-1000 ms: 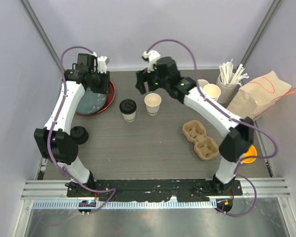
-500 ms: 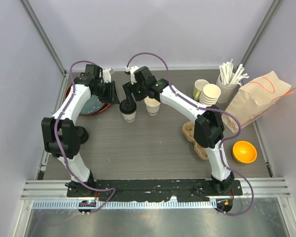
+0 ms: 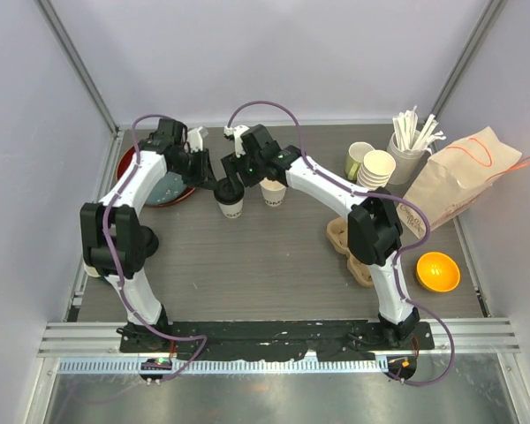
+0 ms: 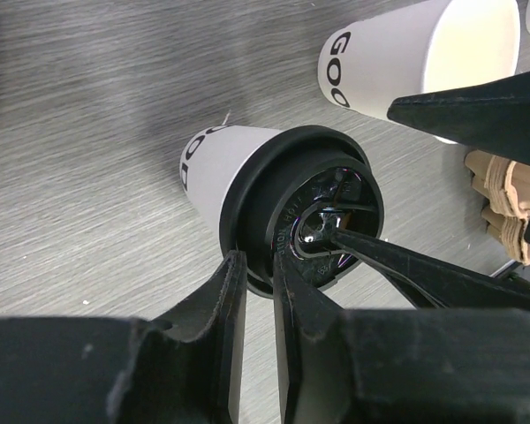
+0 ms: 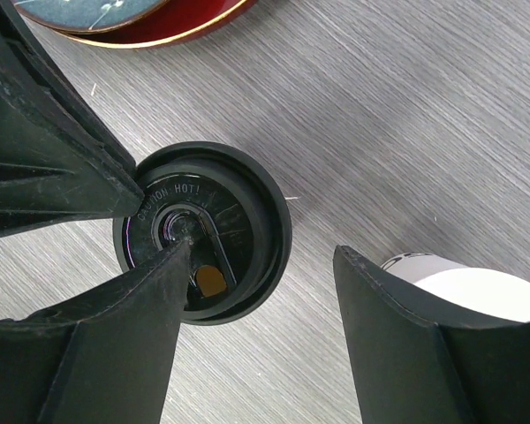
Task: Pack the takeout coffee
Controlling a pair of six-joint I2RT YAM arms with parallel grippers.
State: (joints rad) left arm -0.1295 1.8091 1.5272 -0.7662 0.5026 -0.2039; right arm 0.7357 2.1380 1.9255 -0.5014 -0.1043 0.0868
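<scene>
Because my left gripper (image 4: 258,263) pinches only the rim of the black lid (image 4: 283,177), lifting could pop it off the lidded cup (image 4: 214,168) beneath. My right gripper (image 5: 261,250) gapes wide, one fingertip (image 5: 163,269) on the lid's middle. Its other finger hangs just beside the open cup (image 5: 477,305) and could topple it on the surface (image 5: 380,106).
</scene>
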